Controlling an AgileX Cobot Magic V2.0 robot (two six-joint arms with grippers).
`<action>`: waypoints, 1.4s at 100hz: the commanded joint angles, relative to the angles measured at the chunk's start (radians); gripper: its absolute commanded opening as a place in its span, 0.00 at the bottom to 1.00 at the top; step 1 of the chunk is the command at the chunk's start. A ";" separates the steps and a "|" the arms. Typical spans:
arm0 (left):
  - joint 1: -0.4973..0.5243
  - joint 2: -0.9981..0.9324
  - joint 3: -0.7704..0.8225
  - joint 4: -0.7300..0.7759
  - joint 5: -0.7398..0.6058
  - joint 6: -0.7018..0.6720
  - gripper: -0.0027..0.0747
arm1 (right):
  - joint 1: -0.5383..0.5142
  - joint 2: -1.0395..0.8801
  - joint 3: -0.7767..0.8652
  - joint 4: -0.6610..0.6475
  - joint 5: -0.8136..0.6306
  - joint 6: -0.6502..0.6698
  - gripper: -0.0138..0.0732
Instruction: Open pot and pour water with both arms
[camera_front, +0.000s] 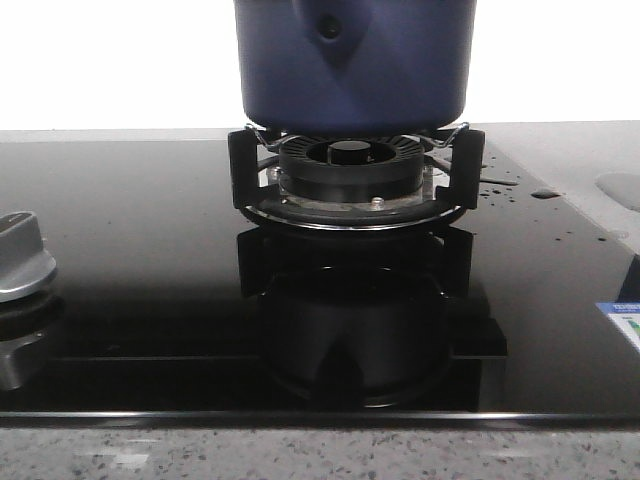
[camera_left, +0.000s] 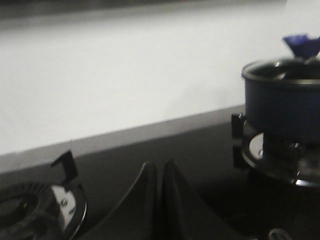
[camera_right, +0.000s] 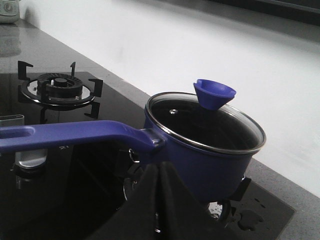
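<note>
Both grippers are seen closed and empty: the left gripper (camera_left: 159, 200) at the bottom centre of its wrist frame, the right gripper (camera_right: 161, 200) low in its own, fingers pressed together just before the pot (camera_right: 205, 150). The pot is seated on the burner (camera_front: 350, 170) at upper centre of the front frame, its glass lid (camera_right: 205, 122) on, blue knob (camera_right: 214, 95) upright, long handle (camera_right: 75, 134) reaching toward the camera. Nothing is judged begun; opening of one gripper over the knob is called for next.
</note>
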 joint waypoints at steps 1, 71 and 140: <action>0.002 0.010 0.018 0.323 -0.064 -0.341 0.01 | 0.002 0.005 -0.027 -0.021 0.033 0.004 0.09; 0.023 -0.236 0.324 0.922 0.017 -0.956 0.01 | 0.002 0.005 -0.027 -0.021 0.038 0.004 0.09; 0.023 -0.236 0.324 0.839 0.028 -0.956 0.01 | 0.002 0.005 -0.027 -0.021 0.040 0.004 0.09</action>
